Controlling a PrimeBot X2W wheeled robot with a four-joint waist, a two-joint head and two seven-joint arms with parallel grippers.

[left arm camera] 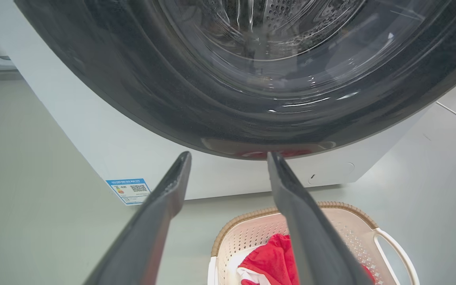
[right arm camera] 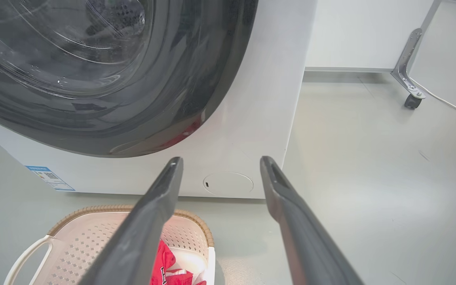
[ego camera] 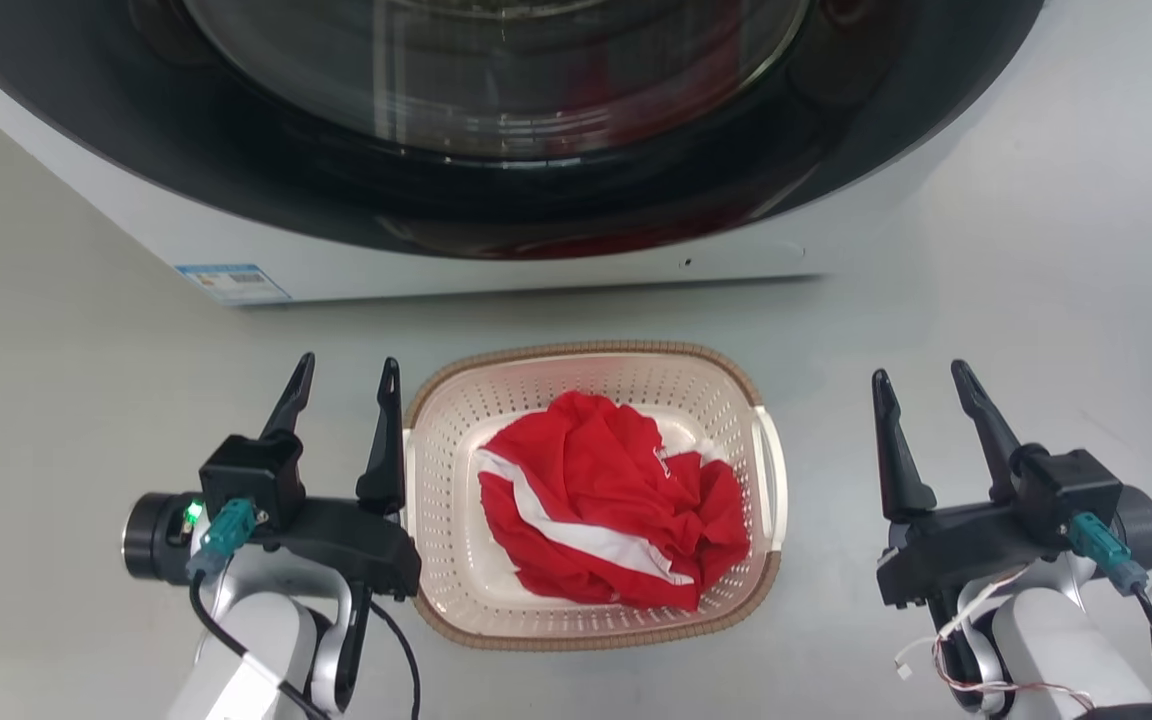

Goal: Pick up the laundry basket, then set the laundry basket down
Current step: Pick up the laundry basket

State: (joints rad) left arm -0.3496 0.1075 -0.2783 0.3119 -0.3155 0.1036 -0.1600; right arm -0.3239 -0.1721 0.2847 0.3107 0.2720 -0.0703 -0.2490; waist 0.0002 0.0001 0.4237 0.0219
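Note:
The laundry basket stands on the floor in front of the washing machine, cream-white and perforated with a brown woven-look rim and white side handles. A crumpled red garment with white stripes lies in it. My left gripper is open just left of the basket, its inner finger close beside the rim, nothing between its fingers. My right gripper is open well to the right of the basket, apart from it. The left wrist view has the basket at lower right; the right wrist view has the basket at lower left.
The white washing machine with its dark round glass door stands right behind the basket. In the right wrist view a white panel on a castor wheel stands at the far right, with a cable on the grey floor.

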